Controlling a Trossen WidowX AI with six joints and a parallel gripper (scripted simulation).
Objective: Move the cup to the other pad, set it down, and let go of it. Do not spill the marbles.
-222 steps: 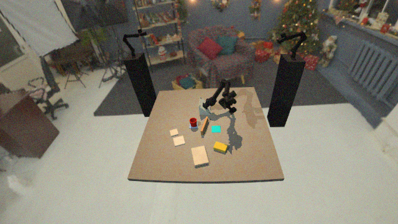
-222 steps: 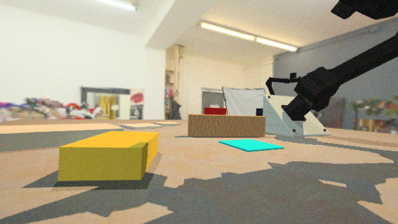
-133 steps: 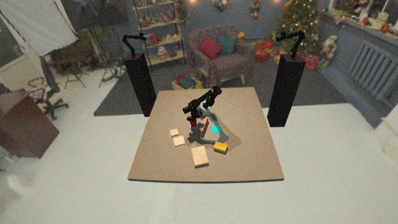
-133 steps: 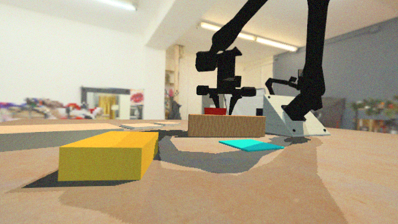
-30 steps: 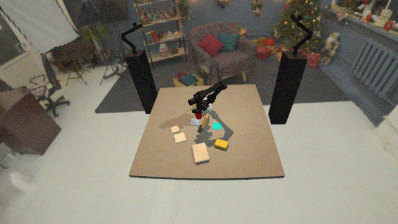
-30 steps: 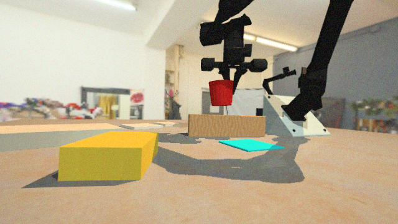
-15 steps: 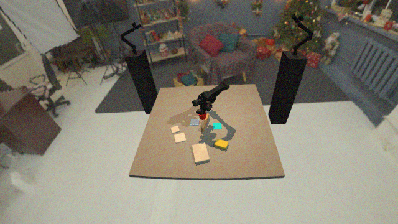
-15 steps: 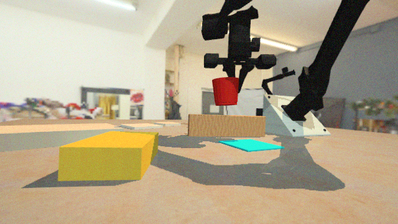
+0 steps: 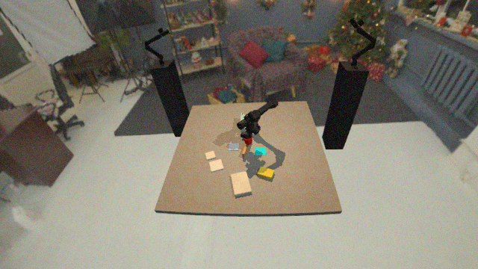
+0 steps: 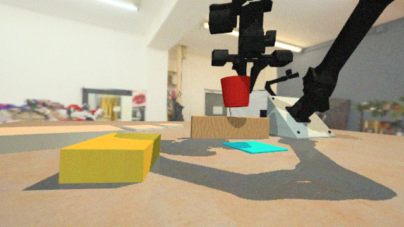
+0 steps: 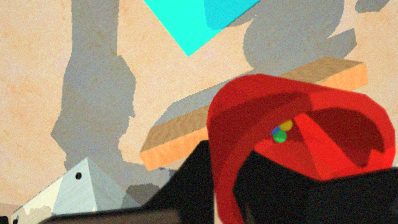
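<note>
The red cup (image 9: pixel 248 141) (image 10: pixel 235 91) (image 11: pixel 325 150) is held in the air, nearly upright, above the wooden bar (image 9: pixel 244 152) (image 10: pixel 208 128) (image 11: pixel 175 135). My gripper (image 9: pixel 247 135) (image 10: pixel 247 82) (image 11: pixel 215 146) is shut on the cup's wall, one finger inside and one outside. Blue, yellow and green marbles (image 11: pixel 280 135) lie in the cup. The cyan pad (image 9: pixel 261 151) (image 10: pixel 265 148) (image 11: pixel 185 25) lies on one side of the bar, and the blue-grey pad (image 9: pixel 234 146) on the other; the blue-grey pad is hidden in the wrist view.
A yellow block (image 9: pixel 266 172) (image 10: pixel 101 165) lies nearer the front than the cyan pad. A large beige block (image 9: pixel 240 184) and two thin beige tiles (image 9: pixel 216 165) (image 9: pixel 210 155) lie front and left. A pale wedge-shaped piece (image 10: pixel 281 121) (image 11: pixel 75 195) stands beside the arm behind the bar.
</note>
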